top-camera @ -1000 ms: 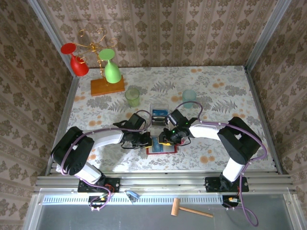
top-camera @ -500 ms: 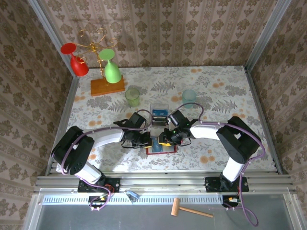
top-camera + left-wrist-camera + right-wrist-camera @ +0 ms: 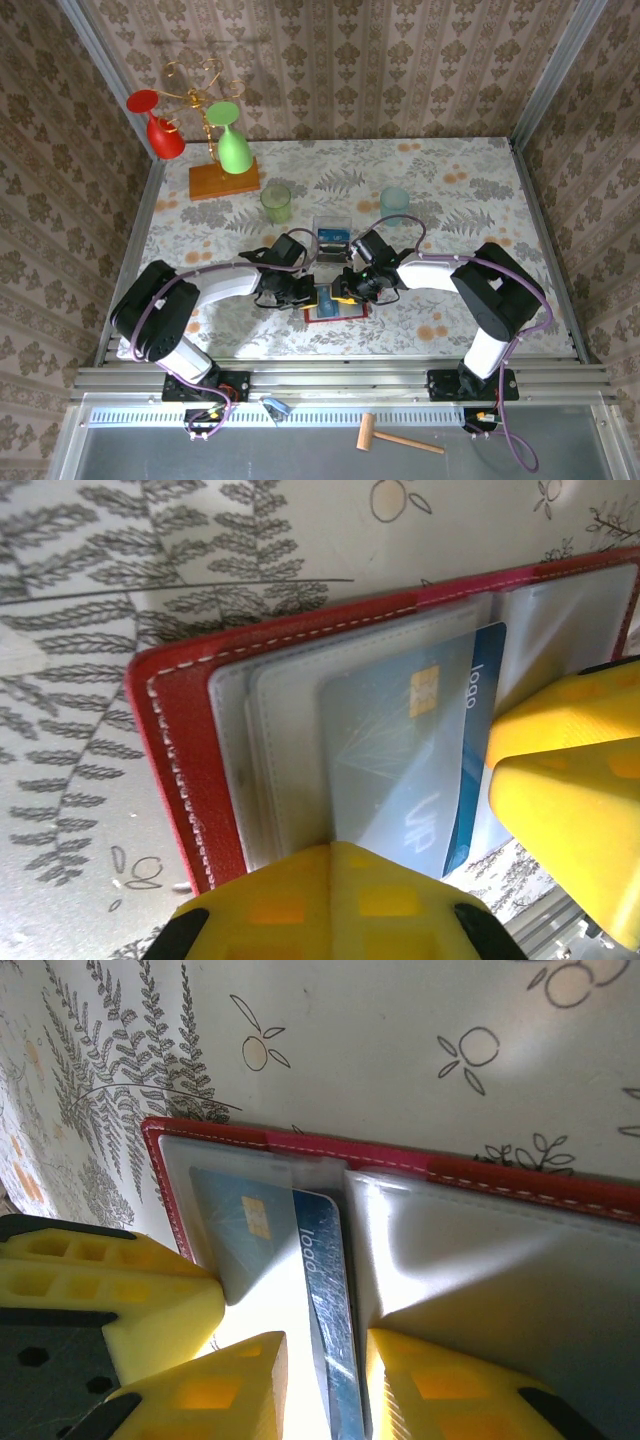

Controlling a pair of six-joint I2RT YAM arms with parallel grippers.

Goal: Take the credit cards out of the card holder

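Two grippers are meeting over the card holder (image 3: 335,308), which is lying open and flat on the table (image 3: 480,200), inner pockets facing up.

Left of the holder's fold: the left gripper (image 3: 298,292) is sitting clenched w/ nothing btwn its jaws. In the left wrist view its closed tip is resting at the near edge of the holder's left page, apparently pinning it down.

On the holder: of the credit cards, one is showing. Its part w/ a gold chip is lying inside the clear pocket of the left page. This blue card (image 3: 325,1290) is sticking out at the fold, partway out of its pocket and tilting up off the page.

Right of the fold: the right gripper (image 3: 322,1360) is standing w/ jaws part-open, astride the free end of the blue card. One finger is pressing the clear pocket of the right page. A lit gap is showing btwn the other finger and the card, so no firm pinch is evident.

Change cf. approx. 1 s ago: almost none. Both wrists are staying over the holder, the holder is lying in the same spot, and neither jaw setting is altering. Only the left forearm is shifting slightly.

Implication (judgement): the extraction is pausing mid-step. The blue card is started but not yet free, and is still mostly pocketed, so most of the task is remaining.
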